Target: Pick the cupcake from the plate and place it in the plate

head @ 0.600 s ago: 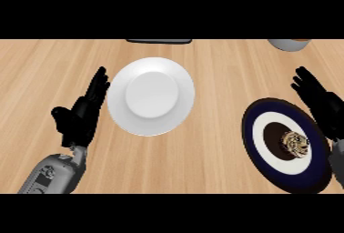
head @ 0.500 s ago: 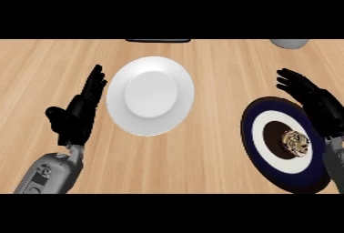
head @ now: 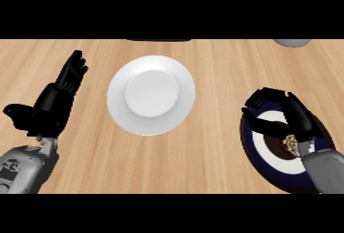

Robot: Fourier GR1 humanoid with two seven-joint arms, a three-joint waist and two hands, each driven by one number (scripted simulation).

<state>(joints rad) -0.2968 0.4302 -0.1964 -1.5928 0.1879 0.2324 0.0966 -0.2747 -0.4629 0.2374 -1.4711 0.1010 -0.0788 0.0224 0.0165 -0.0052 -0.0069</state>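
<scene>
On the wooden counter (head: 215, 59), a white plate (head: 151, 94) is seen at centre, and a dark blue plate with a white ring (head: 269, 157) at the right. Over the blue plate the right hand (head: 292, 116) is shown with fingers curled downward, holding nothing; the cupcake (head: 292, 144) is partly hidden beneath its wrist, at the plate's middle. Left of the white plate the left hand (head: 50, 102) is shown resting, fingers straight.

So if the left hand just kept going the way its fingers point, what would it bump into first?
Probably nothing: the left hand points up and slightly right, passing left of the white plate. The wooden counter looks free along that line to the top edge.
</scene>
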